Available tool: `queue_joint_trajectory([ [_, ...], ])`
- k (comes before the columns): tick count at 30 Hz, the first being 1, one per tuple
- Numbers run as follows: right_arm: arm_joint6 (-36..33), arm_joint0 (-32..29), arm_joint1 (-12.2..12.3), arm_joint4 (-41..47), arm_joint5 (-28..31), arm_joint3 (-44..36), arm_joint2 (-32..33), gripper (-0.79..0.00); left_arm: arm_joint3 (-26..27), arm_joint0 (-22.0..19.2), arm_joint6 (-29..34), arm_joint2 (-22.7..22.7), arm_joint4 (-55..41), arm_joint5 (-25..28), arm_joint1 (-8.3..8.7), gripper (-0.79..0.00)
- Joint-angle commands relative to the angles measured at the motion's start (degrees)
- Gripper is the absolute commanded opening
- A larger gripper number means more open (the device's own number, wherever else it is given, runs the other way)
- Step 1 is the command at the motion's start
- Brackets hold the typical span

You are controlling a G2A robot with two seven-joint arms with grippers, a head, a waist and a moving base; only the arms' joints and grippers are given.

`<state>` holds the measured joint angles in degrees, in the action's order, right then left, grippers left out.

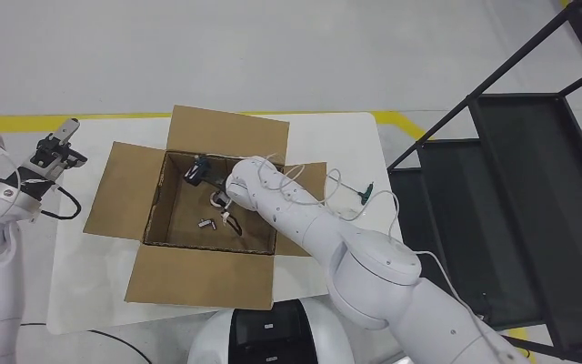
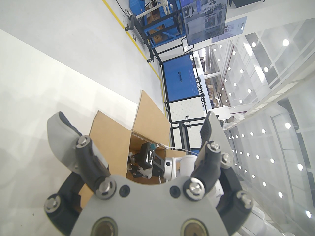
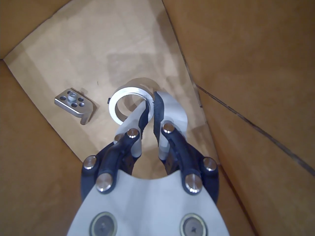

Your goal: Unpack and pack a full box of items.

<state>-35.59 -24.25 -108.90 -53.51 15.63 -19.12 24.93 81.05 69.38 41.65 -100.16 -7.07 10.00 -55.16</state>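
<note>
Unpacking is underway: the right gripper (image 3: 151,103) is clenching the metal ring (image 3: 114,106) on the box (image 1: 227,127) floor, at frame centre. The left gripper (image 1: 56,146) is hanging released at far left. The next move is likely calling for a vertical lift.

A smooth pale grey floor (image 1: 273,45) carries a yellow painted line (image 1: 91,116) behind the white table (image 1: 350,146). A black metal staircase (image 1: 509,182) stands beside it. Farther off stand blue partition panels (image 2: 177,79), a large dark screen (image 2: 204,23) and round ceiling lights (image 2: 285,42)
</note>
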Motion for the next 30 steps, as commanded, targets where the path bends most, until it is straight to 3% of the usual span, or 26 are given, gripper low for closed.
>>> queue_joint_trajectory([
  [1,0.29,-0.18,0.2,-0.58,0.97,-0.58,0.02,-0.785,0.0,0.0,0.0,0.0,0.0,0.0,0.0,0.0],
  [9,0.75,-0.51,1.48,-2.07,2.58,-3.35,1.09,-0.785,0.0,0.0,0.0,0.0,0.0,0.0,0.0,0.0],
  [18,0.03,-0.89,4.58,-4.12,5.93,-8.92,3.56,-0.785,0.0,0.0,0.0,0.0,0.0,0.0,0.0,0.0],
  [23,-9.58,-2.28,5.85,-11.27,2.84,-11.81,1.65,-0.785,0.0,0.0,0.0,0.0,0.0,0.0,0.0,0.0],
  [30,-14.24,-5.56,6.75,-13.07,1.49,-15.95,1.85,-0.785,0.0,0.0,0.0,0.0,0.0,0.0,0.0,0.0],
])
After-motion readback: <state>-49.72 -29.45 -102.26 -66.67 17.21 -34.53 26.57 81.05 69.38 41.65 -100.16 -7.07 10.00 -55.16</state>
